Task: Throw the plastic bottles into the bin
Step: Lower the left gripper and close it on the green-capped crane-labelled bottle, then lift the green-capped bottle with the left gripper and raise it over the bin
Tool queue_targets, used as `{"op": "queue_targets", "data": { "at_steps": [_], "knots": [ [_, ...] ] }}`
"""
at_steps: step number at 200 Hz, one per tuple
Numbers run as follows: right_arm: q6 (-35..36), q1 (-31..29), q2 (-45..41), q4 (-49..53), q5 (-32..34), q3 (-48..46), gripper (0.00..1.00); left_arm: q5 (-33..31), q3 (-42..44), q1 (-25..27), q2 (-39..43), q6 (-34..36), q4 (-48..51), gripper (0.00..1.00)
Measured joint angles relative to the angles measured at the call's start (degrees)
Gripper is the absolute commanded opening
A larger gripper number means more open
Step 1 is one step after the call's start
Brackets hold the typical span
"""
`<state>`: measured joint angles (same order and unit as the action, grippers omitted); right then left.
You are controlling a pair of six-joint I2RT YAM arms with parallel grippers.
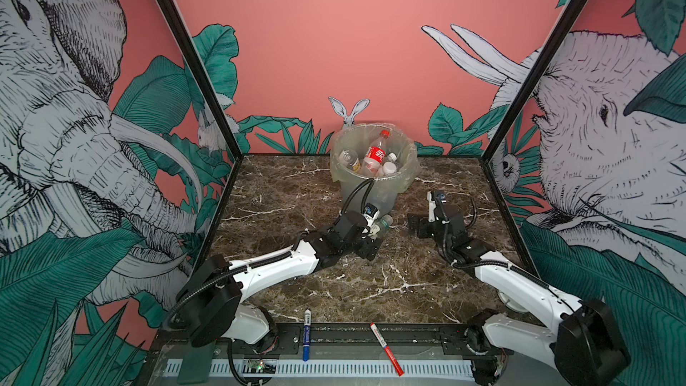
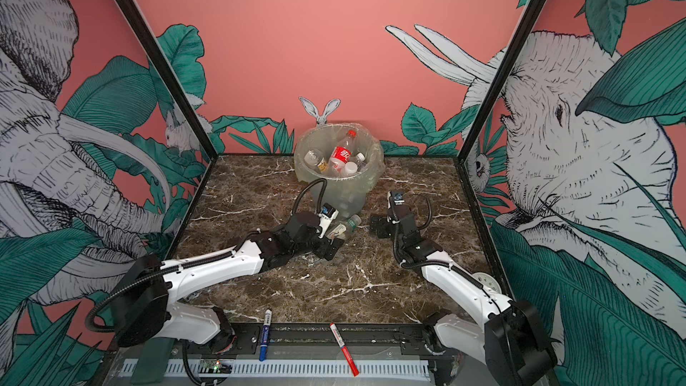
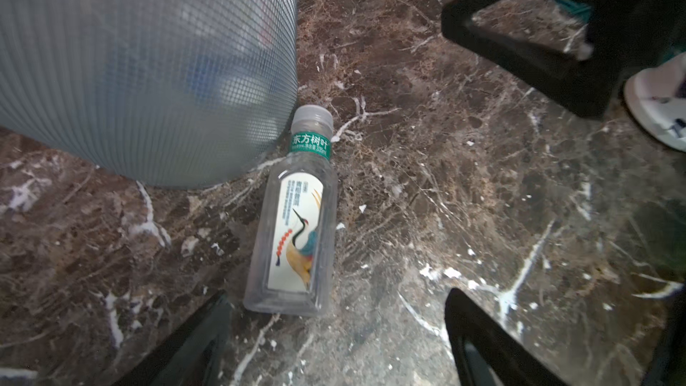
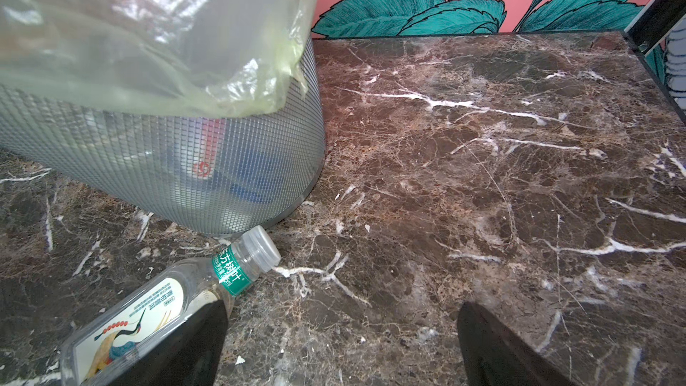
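Marble top (image 1: 352, 291) held the bottle (image 3: 293, 213) lengthwise before my open, nearer left gripper (image 3: 336, 315), cap toward the bin (image 3: 148, 68).

We read 东方树叶 in white on the green neck band (image 3: 310, 144) of the lying bottle (image 3: 293, 217); the small print beneath it and on its crane label (image 3: 297, 232) is too blurred. At 12 o'clock on the table (image 1: 297, 194), the red-labelled bottle (image 1: 375, 153) in the bin (image 1: 389, 194) bears white characters that we cannot make out.

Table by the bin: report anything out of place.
One plastic bottle lies on its side on the table, cap at the bin's foot, not inside. A blue marker pen and a red marker pen lie at its front edge.
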<state>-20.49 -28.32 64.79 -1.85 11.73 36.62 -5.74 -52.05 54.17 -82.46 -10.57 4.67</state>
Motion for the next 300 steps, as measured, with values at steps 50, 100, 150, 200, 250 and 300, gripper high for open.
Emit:
{"op": "queue_targets", "data": {
  "at_steps": [50, 100, 150, 200, 250, 300],
  "knots": [
    [-1.07, 1.62, -0.02, -0.02, 1.31, -0.61, 0.99, -3.32, -5.70, 0.00, -11.04, 6.60, 0.59, 0.89],
    [-2.16, 3.45, -0.04, 0.50, 1.09, -1.90, 0.99, -3.28, -6.10, -1.36, -16.17, 8.39, 0.13, 0.89],
    [-2.49, 4.00, -0.07, 0.48, 0.57, -1.90, 0.99, -2.67, -7.13, -2.60, -18.53, 9.14, -0.48, 0.84],
    [-2.51, 4.13, -0.07, 0.50, -0.04, -1.90, 0.99, -1.99, -7.82, -2.62, -20.39, 9.40, -1.33, 0.72],
    [-2.51, 4.28, -0.07, 0.50, -0.26, -1.90, 0.99, -1.57, -7.82, -2.62, -20.46, 9.55, -1.38, 0.50],
    [-2.54, 4.44, -0.02, 0.50, -0.57, -1.90, 0.99, -0.70, -4.81, -2.62, -17.44, 8.66, -1.64, 0.50]
  ]
}}
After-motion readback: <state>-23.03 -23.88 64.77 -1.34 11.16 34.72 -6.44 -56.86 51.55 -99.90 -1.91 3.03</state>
